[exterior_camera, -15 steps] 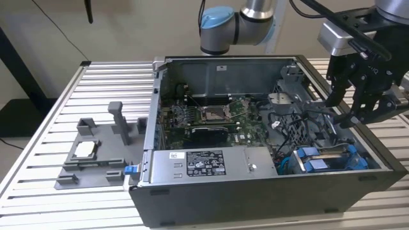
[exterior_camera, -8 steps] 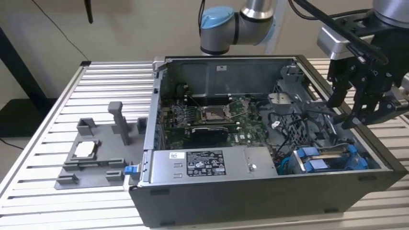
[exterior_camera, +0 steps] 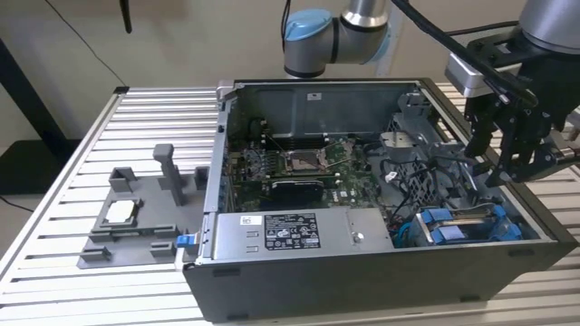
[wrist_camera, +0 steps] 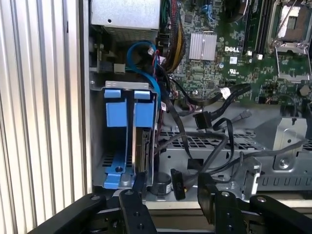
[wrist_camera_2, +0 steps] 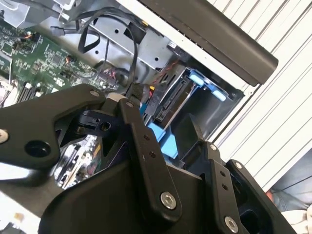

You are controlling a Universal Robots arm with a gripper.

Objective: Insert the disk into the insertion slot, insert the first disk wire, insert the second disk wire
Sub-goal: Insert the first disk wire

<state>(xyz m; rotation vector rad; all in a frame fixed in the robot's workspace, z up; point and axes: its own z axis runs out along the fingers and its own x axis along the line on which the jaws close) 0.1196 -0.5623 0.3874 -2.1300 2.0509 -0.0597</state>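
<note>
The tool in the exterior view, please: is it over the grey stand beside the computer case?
No, the tool hangs by the blue-railed drive bay in the computer case, well apart from the grey stand.

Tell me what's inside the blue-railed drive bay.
A disk stands in the insertion slot between the blue rails; only one edge shows, the rest is covered by the rails and slot walls.

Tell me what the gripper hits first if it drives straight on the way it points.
Probably the loose black cable connector, seen between the fingertips of the gripper in the first wrist view, beside the blue-railed drive bay. Depth is unclear, so this is a guess.
</note>
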